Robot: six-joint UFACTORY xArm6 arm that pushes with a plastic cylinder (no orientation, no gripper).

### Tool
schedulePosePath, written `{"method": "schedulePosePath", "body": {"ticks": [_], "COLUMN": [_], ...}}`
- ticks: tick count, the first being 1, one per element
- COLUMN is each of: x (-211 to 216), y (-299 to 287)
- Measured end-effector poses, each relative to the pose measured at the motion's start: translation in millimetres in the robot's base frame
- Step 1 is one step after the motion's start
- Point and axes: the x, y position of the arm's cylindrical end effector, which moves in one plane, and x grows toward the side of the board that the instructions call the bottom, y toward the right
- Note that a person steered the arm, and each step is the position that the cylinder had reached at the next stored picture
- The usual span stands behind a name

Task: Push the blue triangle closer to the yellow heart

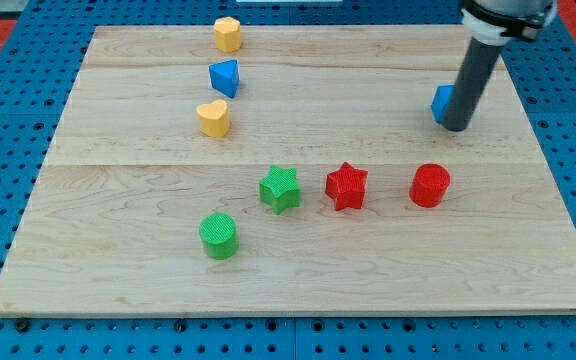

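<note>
The blue triangle (pixel 224 77) lies at the board's upper left. The yellow heart (pixel 213 118) sits just below it, a small gap apart. My tip (pixel 455 127) is far away at the view's right, touching or right next to a second blue block (pixel 442 103) that the rod partly hides; its shape cannot be made out.
A yellow block (pixel 228 34) sits at the top edge above the triangle. A green star (pixel 280 188), a red star (pixel 346 186) and a red cylinder (pixel 429 185) form a row across the middle. A green cylinder (pixel 218 236) lies lower left. The wooden board (pixel 118 260) rests on blue pegboard.
</note>
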Motion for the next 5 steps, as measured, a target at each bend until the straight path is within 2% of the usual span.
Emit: {"method": "schedulePosePath", "body": {"ticks": [1,2,3,4,5], "x": [5.3,19.6,-0.1,-41.8,-47.8], "y": [-35.9,18.9,97.5,123.9,41.8]}}
